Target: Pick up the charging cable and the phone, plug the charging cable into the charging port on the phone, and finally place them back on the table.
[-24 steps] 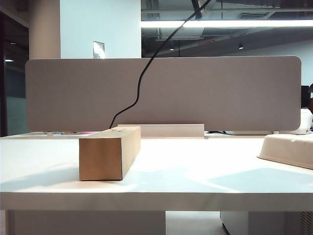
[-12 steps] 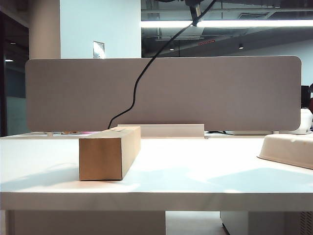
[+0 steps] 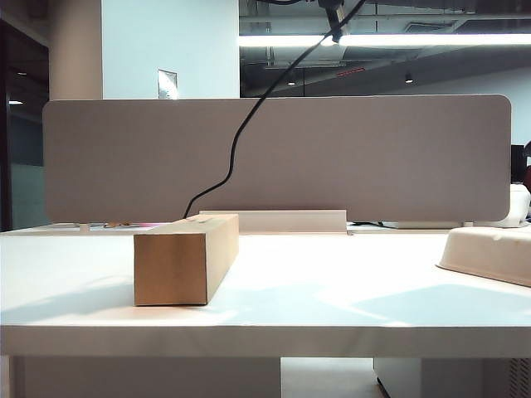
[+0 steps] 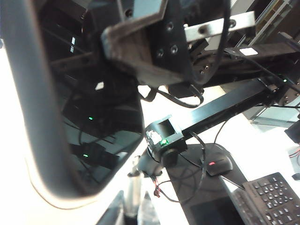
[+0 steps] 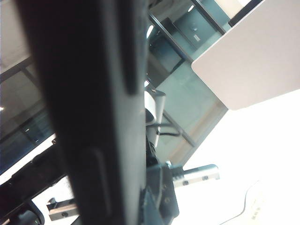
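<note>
The charging cable (image 3: 236, 141) rises steeply from behind the wooden block (image 3: 184, 259), its lower end out of sight. Only the wrist views show the phone (image 5: 89, 112): the right gripper, itself unseen, is closed, with the phone edge-on before its camera. The left gripper (image 4: 154, 51) is closed too; on what, I cannot tell.

Ahead of me, a grey divider (image 3: 274, 157) spans the desk's rear edge. Behind it: a pale wall (image 3: 170, 46), dark ceiling, one bright light strip (image 3: 415, 40).

The charging cable (image 3: 236, 137), a thin black cord, climbs in an S-curve from behind the wooden block at lower left to the frame's top centre. The phone (image 5: 89, 112), glossy black, fills the right wrist view edge-on. The white table (image 3: 332, 290) spans the bottom.
</note>
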{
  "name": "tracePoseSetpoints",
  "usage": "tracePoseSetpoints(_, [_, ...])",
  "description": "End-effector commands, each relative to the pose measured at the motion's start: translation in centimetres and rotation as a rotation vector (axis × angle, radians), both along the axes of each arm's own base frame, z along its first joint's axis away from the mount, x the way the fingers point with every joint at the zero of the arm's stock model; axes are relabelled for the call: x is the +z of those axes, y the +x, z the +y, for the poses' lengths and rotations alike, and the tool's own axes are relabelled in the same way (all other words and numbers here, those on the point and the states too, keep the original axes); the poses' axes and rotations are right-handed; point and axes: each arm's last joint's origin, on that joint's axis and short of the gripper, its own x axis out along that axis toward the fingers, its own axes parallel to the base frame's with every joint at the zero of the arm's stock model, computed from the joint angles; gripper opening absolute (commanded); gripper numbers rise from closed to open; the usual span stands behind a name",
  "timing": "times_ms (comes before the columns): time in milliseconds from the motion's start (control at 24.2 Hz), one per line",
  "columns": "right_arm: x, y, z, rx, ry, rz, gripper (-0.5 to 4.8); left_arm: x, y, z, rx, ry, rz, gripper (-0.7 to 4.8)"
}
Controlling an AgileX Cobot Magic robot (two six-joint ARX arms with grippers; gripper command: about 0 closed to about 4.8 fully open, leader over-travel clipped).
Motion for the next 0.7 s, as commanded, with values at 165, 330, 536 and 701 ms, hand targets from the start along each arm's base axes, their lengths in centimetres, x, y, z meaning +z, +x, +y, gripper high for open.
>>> tracePoseSetpoints(165, [0.57, -0.22, 0.02, 0.009, -0.011, -0.051, -0.05, 0.19, 0.62, 0.21, 0.013, -0.011, 0.015, -0.06])
tracePoseSetpoints(330, [0.52, -0.09, -0.01, -0.007, -0.006, -0.050, -0.05, -0.21, 0.25, 0.39, 0.005, 0.012, 0.022, -0.06])
tracePoseSetpoints(536, [0.53, -0.08, -0.02, -0.008, -0.005, -0.050, -0.05, -0.24, 0.44, 0.24, 0.005, 0.001, 0.009, -0.06])
tracePoseSetpoints(701, [0.49, -0.10, 0.02, 0.009, -0.013, -0.049, -0.05, -0.34, 0.74, -0.07, 0.012, 0.001, 0.023, -0.06])
